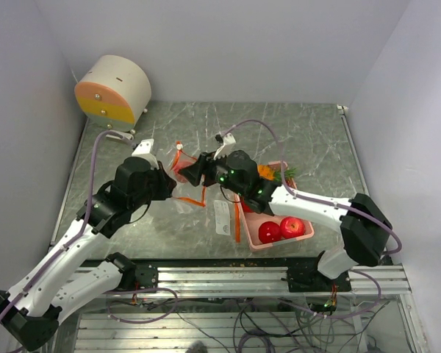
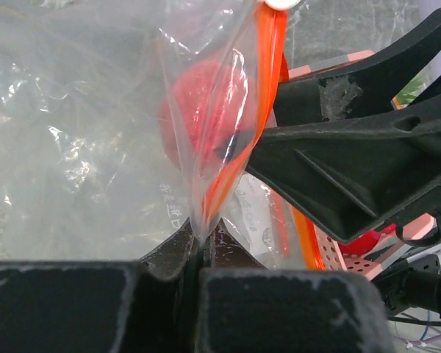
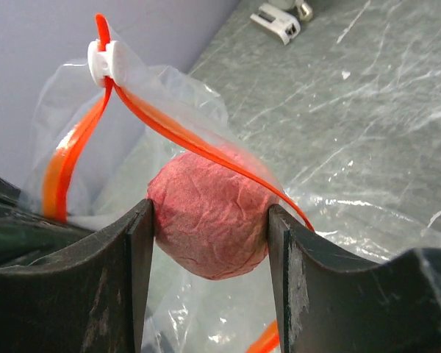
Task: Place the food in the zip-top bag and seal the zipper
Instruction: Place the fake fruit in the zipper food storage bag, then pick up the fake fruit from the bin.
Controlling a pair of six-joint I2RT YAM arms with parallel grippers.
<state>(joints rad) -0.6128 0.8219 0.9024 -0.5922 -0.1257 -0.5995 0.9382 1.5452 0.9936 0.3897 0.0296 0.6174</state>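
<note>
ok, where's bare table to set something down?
Bare table: the far right corner beyond the pink basket, and the far strip behind the bag. Crowded: centre, where the left hand pinches the bag and the right hand holds a pink fruit at its mouth; the basket fills the near right.

1. Clear plastic zip-top bag with orange zipper strip (image 1: pixel 181 157): raised between the two sets of jaws.
2. Black left gripper (image 1: pixel 172 180): jaws closed at the bag's left side.
3. Black right gripper (image 1: pixel 194 173): tips at the bag's right side. A pinkish-red toy fruit (image 1: pixel 179 172) shows dimly between the two grippers.
4. Pink perforated plastic basket (image 1: pixel 251 219): behind the right jaws, under that arm. It holds two glossy red toy apples (image 1: pixel 269 232). A bumpy orange toy fruit with green leaves (image 1: pixel 268 172) sits just behind the right wrist.
5. White printed label (image 1: pixel 221 218) and orange strip (image 1: pixel 237 217): flat on the grey marbled tabletop (image 1: pixel 309 140), near the right jaws.
6. Cream drum-shaped device with orange-and-yellow face (image 1: pixel 114 90): well beyond the left jaws.
</note>
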